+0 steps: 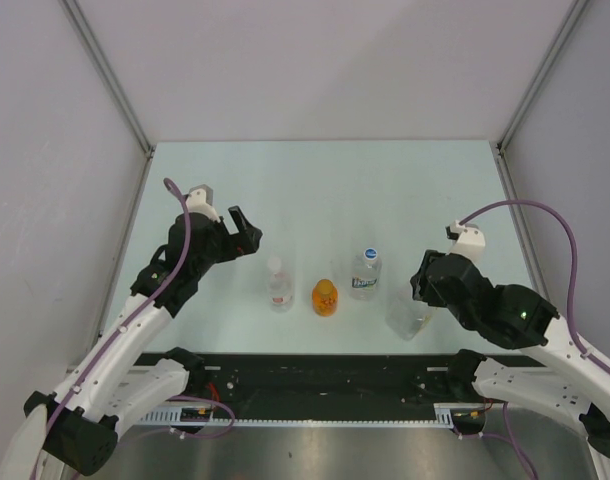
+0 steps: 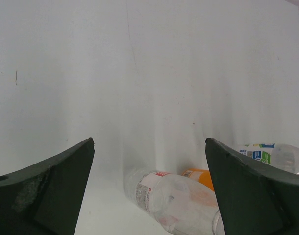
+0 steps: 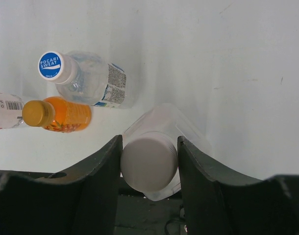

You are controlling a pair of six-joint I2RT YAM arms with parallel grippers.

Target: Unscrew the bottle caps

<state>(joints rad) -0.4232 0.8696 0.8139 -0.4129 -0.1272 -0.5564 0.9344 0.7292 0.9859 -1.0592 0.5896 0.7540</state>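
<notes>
Four bottles stand upright in a row near the table's near edge, caps up for reach. The right gripper clamps the large clear bottle's white cap, placed to twist it. The left gripper hangs wide open, empty.

Robotics laboratory test cell: a pale bench enclosed by plain grey panels on metal struts; cabled left arm and right arm bolted at lower frame edge.
</notes>
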